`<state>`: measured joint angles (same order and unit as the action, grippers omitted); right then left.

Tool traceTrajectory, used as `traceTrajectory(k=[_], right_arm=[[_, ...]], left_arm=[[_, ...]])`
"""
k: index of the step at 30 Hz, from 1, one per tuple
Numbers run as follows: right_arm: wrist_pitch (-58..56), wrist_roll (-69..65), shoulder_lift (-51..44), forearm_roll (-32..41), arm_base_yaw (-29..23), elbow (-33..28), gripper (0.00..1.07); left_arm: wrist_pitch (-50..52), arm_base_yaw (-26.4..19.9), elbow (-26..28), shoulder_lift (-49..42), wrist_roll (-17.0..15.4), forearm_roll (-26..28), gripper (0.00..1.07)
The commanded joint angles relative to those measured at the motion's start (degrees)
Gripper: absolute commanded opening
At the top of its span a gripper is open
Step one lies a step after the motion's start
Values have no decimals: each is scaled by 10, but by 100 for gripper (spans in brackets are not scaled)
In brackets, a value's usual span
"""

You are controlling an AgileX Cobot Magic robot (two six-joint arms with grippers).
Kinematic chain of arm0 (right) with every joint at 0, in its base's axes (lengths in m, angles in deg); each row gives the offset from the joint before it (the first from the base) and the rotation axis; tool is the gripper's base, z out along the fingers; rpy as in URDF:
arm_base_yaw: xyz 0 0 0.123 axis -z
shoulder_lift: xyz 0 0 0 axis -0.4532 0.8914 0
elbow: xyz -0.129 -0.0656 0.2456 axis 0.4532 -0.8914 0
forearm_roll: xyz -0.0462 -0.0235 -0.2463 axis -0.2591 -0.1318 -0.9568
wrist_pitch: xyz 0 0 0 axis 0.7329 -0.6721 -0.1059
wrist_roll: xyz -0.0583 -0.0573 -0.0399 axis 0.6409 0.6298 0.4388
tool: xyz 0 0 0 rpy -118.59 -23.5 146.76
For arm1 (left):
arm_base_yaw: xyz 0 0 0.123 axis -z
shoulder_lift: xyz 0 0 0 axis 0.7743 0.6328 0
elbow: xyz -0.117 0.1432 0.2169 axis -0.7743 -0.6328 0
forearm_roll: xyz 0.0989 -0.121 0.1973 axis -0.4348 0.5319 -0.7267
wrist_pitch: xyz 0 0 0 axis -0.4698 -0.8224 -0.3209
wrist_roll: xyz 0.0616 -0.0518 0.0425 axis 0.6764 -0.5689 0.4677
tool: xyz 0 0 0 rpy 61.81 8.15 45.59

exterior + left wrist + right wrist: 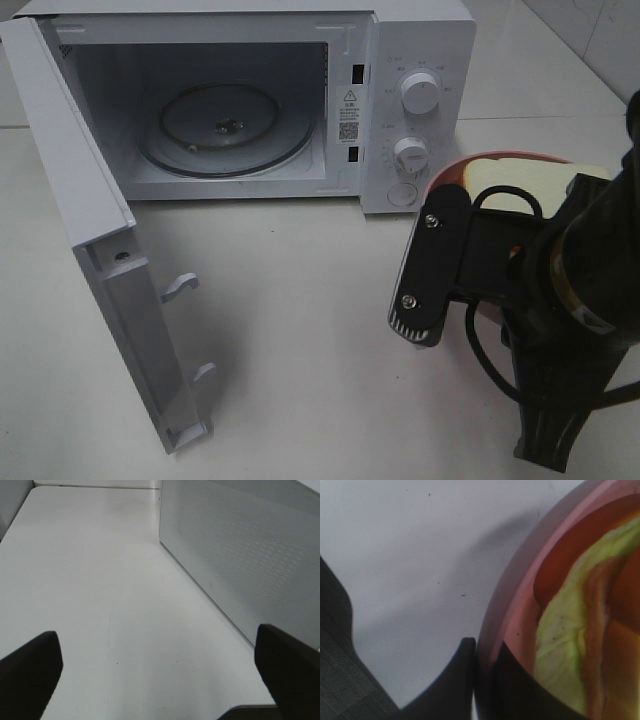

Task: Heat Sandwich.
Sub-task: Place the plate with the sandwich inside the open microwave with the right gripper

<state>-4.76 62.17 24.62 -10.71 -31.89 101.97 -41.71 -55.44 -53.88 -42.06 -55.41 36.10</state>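
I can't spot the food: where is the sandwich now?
The sandwich lies on the pink plate, right of the open microwave in the high view, partly hidden by the right arm.

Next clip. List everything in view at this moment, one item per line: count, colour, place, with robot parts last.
microwave: one, white, at the back of the table, door swung open
glass turntable: one, clear, inside the microwave
knobs: two, white, on the microwave's front panel, one above the other
pink plate: one, in front of the panel, partly hidden by the right arm
sandwich: one, white bread with pale green lettuce and reddish filling, on the pink plate
table: one, white, under everything
left gripper: one, black, open, over bare table beside the microwave's side wall
right gripper: one, black, shut on the pink plate's rim
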Motion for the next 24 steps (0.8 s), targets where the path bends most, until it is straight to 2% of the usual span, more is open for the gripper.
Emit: traceTrajectory(k=[1,19,24], right_arm=[[20,48,-3,-22,-2,1,2],[87,199,-3,-22,-2,1,4],[99,245,-3,-22,-2,1,1]], left_arm=[[6,2,0,-10,-3,-1,98],[6,2,0,-10,-3,-1,98],[6,2,0,-10,-3,-1,98]])
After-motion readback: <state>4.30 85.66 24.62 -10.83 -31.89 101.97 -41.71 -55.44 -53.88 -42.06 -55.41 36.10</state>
